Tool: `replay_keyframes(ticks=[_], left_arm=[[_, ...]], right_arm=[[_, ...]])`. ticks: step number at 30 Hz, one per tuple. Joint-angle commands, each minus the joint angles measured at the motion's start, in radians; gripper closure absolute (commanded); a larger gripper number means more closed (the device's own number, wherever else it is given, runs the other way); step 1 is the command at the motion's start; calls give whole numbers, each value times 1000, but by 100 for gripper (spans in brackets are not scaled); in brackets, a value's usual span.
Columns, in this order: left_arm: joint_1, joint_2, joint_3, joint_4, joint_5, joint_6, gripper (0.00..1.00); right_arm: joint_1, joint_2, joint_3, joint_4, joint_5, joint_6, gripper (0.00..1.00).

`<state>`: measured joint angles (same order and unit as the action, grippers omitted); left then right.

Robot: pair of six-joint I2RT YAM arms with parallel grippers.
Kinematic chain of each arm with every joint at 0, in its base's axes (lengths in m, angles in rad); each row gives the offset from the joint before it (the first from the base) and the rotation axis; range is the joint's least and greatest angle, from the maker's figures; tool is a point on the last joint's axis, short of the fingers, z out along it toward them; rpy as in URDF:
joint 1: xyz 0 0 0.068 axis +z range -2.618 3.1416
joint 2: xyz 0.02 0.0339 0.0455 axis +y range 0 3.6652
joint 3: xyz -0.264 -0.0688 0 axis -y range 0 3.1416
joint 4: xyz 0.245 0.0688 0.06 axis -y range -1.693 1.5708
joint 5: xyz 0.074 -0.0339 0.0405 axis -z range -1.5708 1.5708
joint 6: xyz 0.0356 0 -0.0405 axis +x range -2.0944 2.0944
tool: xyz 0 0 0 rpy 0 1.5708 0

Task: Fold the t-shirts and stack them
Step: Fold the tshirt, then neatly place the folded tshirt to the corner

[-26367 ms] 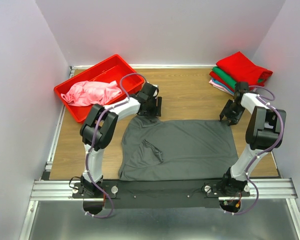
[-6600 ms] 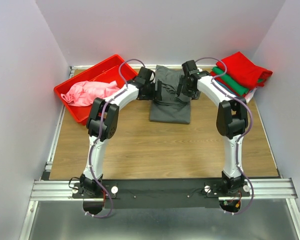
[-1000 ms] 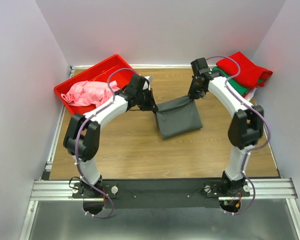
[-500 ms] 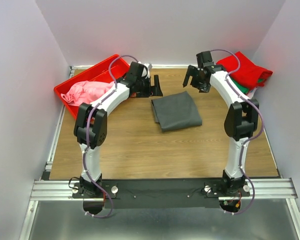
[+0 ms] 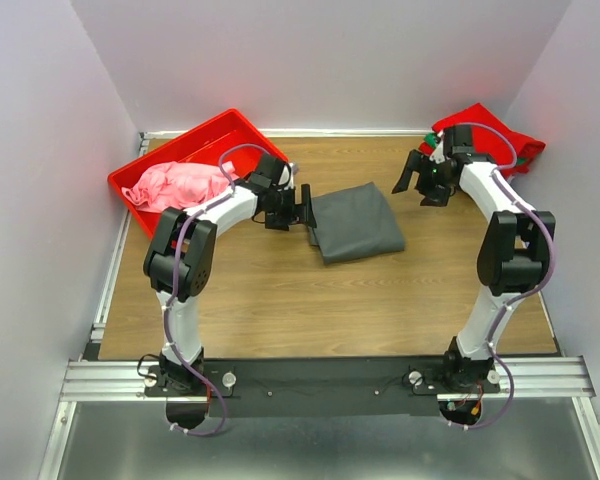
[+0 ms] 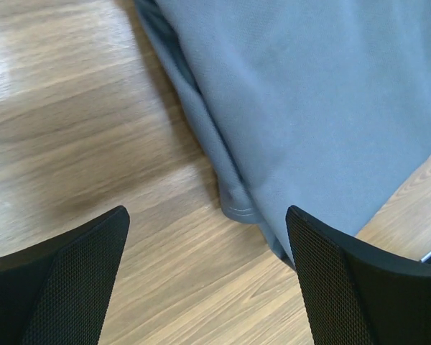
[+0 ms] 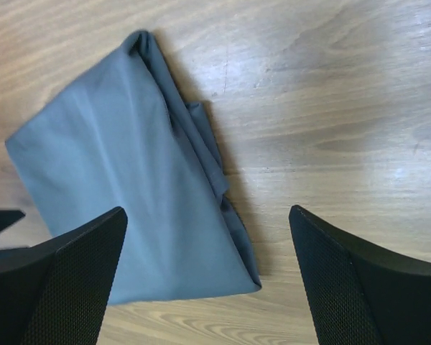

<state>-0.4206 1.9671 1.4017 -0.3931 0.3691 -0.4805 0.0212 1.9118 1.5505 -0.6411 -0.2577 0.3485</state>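
Now | one grey t-shirt (image 5: 357, 222) folded | one pink t-shirt (image 5: 180, 185) in bin (image 5: 205, 135) | left, right jaws spread

dark grey t-shirt (image 5: 356, 222) now folded and released, left gripper (image 5: 302, 207), right gripper (image 5: 420, 184) jaws opened

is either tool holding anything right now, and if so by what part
Nothing is held. The left tool and the right tool both stand open; the folded dark grey t-shirt lies on the table between them, gripped by neither.
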Motion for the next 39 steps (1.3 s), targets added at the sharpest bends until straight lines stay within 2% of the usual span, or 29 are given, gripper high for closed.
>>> replay_keyframes(ticks=[1, 10, 16, 25, 33, 39], left_arm=[[-9, -47, -7, 48, 40, -18, 5], [-40, -30, -32, 63, 44, -35, 15], [-64, -7, -35, 66, 37, -46, 17], [-79, 47, -14, 86, 31, -67, 33], [-81, 84, -12, 85, 10, -72, 37], [-90, 101, -3, 91, 11, -72, 50]], right_arm=[[-17, -5, -39, 49, -161, -108, 0], [-41, 33, -98, 78, -282, -186, 1], [-46, 67, -115, 92, -325, -212, 2], [-46, 134, -110, 115, -371, -236, 2], [-46, 176, -104, 133, -391, -240, 2], [-46, 205, -113, 155, -413, -229, 2]])
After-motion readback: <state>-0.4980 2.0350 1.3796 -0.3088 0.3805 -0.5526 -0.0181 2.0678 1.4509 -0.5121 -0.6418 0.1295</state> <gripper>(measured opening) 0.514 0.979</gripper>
